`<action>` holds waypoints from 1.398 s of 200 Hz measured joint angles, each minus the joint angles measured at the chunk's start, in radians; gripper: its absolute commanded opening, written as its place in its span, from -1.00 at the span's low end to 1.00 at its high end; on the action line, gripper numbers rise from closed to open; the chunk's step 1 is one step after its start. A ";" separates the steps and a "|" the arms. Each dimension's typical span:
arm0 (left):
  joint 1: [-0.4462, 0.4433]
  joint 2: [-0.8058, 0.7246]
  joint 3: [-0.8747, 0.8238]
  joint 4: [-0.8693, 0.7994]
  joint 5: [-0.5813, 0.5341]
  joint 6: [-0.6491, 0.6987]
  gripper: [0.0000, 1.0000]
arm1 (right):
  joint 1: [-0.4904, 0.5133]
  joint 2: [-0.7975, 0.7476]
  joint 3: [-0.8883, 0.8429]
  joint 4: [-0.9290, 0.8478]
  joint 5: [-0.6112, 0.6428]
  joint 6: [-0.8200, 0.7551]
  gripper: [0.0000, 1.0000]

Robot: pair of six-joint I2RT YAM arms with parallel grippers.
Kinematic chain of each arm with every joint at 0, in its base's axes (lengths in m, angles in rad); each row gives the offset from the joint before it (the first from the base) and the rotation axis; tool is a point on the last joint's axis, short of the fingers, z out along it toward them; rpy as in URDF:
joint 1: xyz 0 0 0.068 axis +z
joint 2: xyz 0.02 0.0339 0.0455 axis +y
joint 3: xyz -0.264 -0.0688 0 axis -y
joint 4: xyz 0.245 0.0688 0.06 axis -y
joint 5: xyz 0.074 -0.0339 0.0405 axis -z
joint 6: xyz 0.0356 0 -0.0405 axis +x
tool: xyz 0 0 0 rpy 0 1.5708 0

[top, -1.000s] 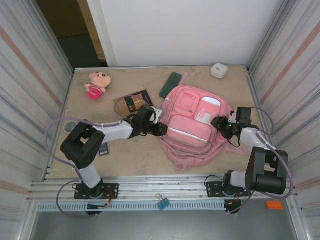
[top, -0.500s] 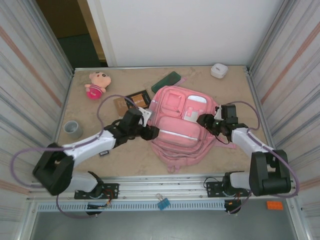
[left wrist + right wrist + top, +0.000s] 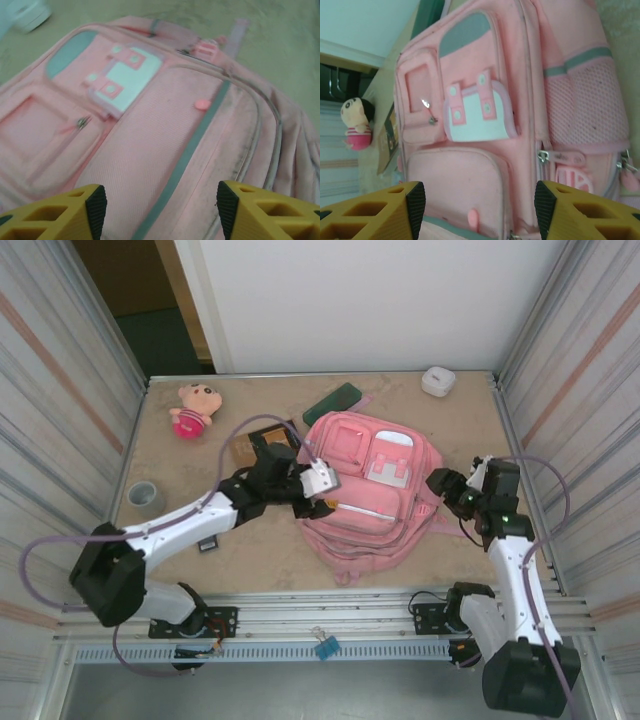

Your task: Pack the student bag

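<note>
Student bag [image 3: 365, 510] lies flat on table [image 3: 455, 430], right of centre, front face up. Long axis runs roughly far-to-near. The end with two small pockets points at the far wall, the wide zip pocket end at the arm bases. Left gripper [image 3: 160, 202] hovers over bag's left side, jaws parted, empty. Right gripper [image 3: 479, 200] sits at bag's right edge, jaws parted, empty.

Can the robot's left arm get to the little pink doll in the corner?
Probably yes. The left gripper hangs open over the student bag, holding nothing, and the doll sits alone at the far left with nothing tall in the way.
</note>
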 measured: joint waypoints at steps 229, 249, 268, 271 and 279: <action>-0.147 0.430 0.267 -0.206 0.048 0.416 0.61 | 0.001 0.045 -0.075 0.062 -0.019 -0.004 0.28; -0.154 0.428 0.246 -0.162 -0.011 0.395 0.61 | 0.001 0.034 -0.075 0.062 -0.019 -0.003 0.27; -0.158 0.428 0.240 -0.119 -0.072 0.380 0.61 | 0.001 0.027 -0.075 0.061 -0.018 -0.003 0.26; -0.159 0.428 0.238 -0.110 -0.083 0.377 0.60 | 0.001 0.027 -0.075 0.061 -0.016 -0.003 0.26; -0.158 0.428 0.234 -0.090 -0.108 0.375 0.59 | 0.001 0.025 -0.075 0.060 -0.014 -0.003 0.26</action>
